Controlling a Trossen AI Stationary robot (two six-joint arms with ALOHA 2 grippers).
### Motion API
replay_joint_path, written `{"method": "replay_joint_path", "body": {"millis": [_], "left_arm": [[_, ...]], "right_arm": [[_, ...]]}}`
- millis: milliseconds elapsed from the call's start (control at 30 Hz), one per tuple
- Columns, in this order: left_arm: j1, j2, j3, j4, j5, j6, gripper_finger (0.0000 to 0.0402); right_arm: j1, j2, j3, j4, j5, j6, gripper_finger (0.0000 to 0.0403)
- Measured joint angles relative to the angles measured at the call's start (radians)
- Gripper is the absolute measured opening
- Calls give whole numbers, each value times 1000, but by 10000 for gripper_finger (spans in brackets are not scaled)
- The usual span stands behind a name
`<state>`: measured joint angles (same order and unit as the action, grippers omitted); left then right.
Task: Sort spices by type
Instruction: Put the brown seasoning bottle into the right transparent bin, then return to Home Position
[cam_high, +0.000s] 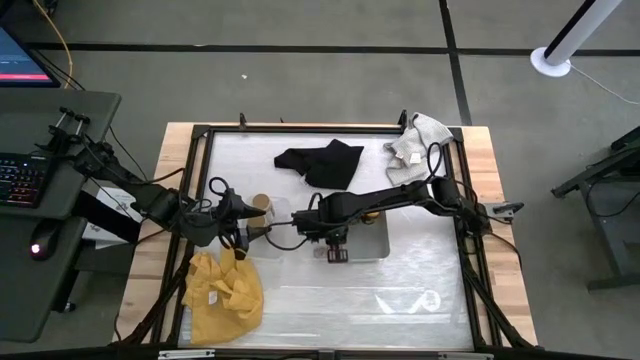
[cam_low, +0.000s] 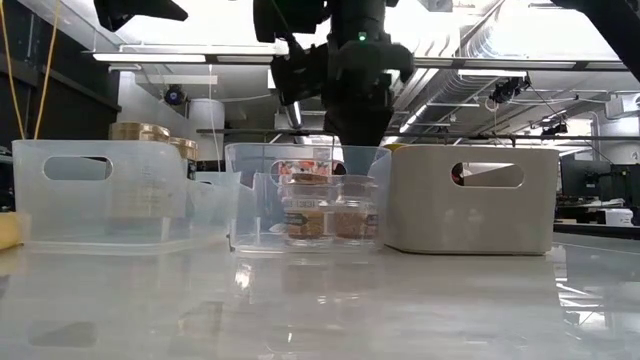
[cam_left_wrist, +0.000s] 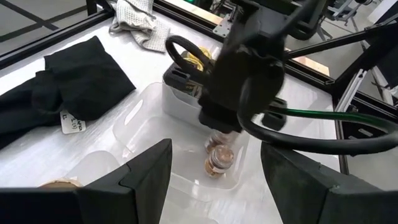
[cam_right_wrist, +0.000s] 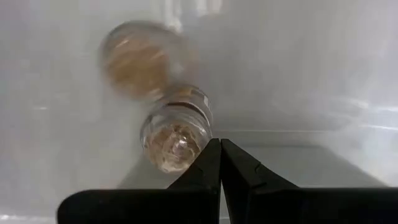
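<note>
Three trays stand side by side. The middle clear tray (cam_low: 250, 190) holds two tiny brownish jars (cam_low: 305, 215) (cam_right_wrist: 177, 130) standing on its floor. My right gripper (cam_right_wrist: 221, 144) (cam_low: 360, 100) hangs over them, pointing down, fingers shut. The left clear tray (cam_low: 60, 215) holds tan-topped jars (cam_low: 140, 131) (cam_high: 262, 203). Yellow tops (cam_left_wrist: 196, 56) show in the grey tray (cam_low: 470, 225). My left gripper (cam_left_wrist: 214, 152) (cam_high: 250, 212) is open at the left tray, touching nothing. My right gripper's shut fingertips (cam_right_wrist: 211, 155) come from above and stand right beside the lid of the nearer tiny jar (cam_right_wrist: 186, 99). I cannot tell whether they touch it. Nothing is between the fingers.
A black cloth (cam_high: 320, 162) lies on the far middle of the table, a light grey cloth (cam_high: 415, 145) at the far right corner, and a yellow cloth (cam_high: 222, 290) near the left front. A dark frame (cam_high: 190, 180) rims the table.
</note>
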<state>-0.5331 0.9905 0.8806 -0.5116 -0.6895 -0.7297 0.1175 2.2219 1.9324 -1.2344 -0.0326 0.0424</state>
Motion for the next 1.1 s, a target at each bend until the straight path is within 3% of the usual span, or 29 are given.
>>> {"method": "replay_joint_path", "body": {"millis": [400, 667, 1100], "left_arm": [[1, 0, 0, 0, -3, 51, 229], [17, 0, 0, 2, -10, 61, 229], [44, -114, 92, -184, -10, 139, 229]], "right_arm": [[26, 1, 0, 21, -96, 2, 0], [35, -2, 0, 23, -99, 1, 0], [-19, -160, 4, -19, 46, 3, 0]]}}
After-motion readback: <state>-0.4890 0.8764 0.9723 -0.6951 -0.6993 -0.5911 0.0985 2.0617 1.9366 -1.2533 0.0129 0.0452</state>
